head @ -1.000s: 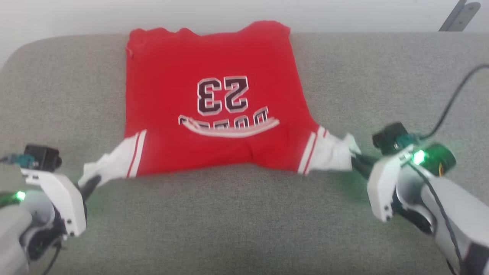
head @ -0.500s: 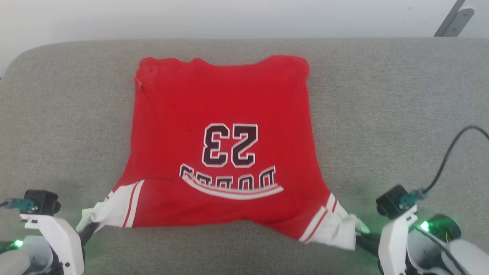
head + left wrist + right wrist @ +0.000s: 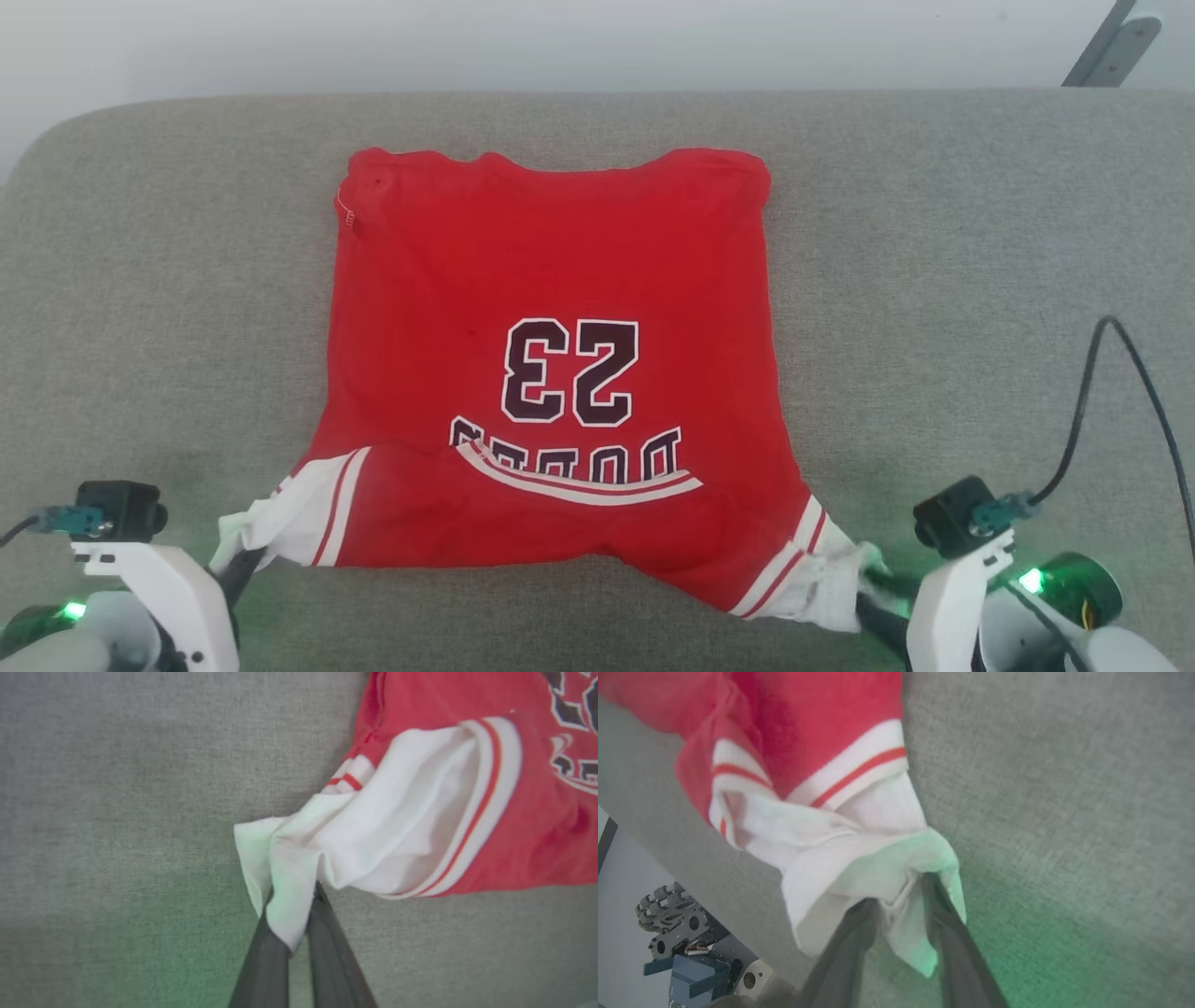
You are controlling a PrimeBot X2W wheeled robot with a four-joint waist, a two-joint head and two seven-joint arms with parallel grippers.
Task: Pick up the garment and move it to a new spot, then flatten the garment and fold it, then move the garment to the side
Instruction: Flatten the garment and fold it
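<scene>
Red garment [image 3: 560, 261] on cushion [image 3: 934, 233], left end effector [image 3: 293, 905] pinching sleeve [image 3: 397, 821]

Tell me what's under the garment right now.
The garment lies spread on the grey cushion, which shows around it. Whatever is beneath the red body is covered and cannot be seen.

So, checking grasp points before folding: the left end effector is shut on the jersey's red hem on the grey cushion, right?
No, not the red hem: the left end effector is shut on the white sleeve end of the jersey, on the grey cushion. The left wrist view shows it.
</scene>
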